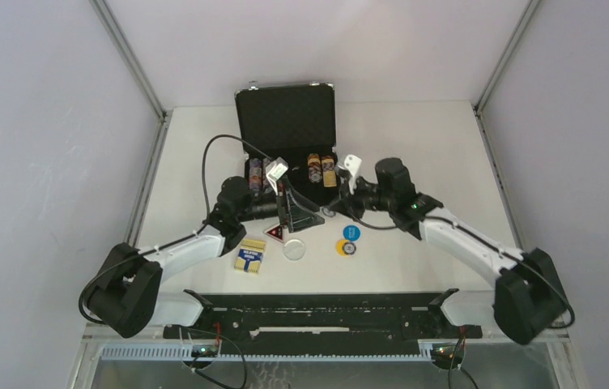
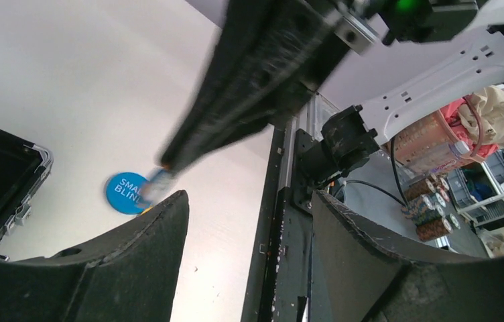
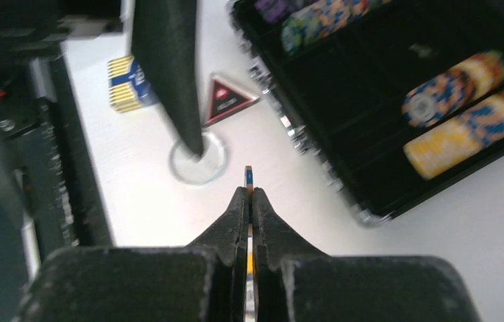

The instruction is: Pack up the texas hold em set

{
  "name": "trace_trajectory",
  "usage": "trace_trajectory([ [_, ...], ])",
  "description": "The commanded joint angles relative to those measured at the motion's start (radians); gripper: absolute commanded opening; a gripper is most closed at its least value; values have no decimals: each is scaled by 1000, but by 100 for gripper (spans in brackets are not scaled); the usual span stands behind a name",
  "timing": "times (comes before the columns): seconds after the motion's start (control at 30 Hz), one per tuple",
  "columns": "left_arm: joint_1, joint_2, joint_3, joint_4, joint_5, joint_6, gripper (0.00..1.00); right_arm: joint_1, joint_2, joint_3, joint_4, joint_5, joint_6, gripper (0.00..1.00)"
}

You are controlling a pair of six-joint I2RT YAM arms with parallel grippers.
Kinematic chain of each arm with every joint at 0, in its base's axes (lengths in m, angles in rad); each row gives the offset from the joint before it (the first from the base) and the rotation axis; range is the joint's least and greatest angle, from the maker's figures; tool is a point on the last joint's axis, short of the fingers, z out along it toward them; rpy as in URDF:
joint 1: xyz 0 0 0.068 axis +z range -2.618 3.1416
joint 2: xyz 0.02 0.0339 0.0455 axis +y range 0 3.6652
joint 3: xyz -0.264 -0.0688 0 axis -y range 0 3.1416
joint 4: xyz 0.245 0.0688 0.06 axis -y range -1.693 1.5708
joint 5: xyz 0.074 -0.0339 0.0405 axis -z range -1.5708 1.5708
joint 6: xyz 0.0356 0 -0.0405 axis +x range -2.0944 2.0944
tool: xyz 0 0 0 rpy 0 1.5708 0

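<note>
The black briefcase [image 1: 286, 120] stands open at the back, with rolls of poker chips [image 1: 321, 171] in its tray; they also show in the right wrist view [image 3: 460, 79]. My right gripper [image 3: 249, 191] is shut on one thin chip [image 3: 248, 176] held edge-on above the table, just in front of the case [image 3: 316, 144]. In the top view it [image 1: 334, 212] is near the blue disc [image 1: 351, 232]. My left gripper [image 1: 297, 217] is open and empty [image 2: 246, 201] beside it. The white disc [image 1: 294, 249], yellow disc [image 1: 340, 245], triangular token [image 1: 274, 232] and card box [image 1: 250, 255] lie on the table.
A black rail [image 1: 317, 312] runs along the near edge of the table. Grey walls close in the left, right and back sides. The left wrist view shows the blue disc [image 2: 123, 193] and a corner of the case [image 2: 1, 181].
</note>
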Motion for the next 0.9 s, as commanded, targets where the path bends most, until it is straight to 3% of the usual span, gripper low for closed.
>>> trace_trajectory([
  [0.0,1,-34,-1,62,-31,-2,72,-28,177,216,-61,-6,-190,3],
  [0.4,66,-121,-39,-43,-136,96,75,-41,698,723,-317,60,-405,7],
  [0.87,97,-85,-18,-60,-83,107,77,-78,962,1045,-492,100,-510,6],
])
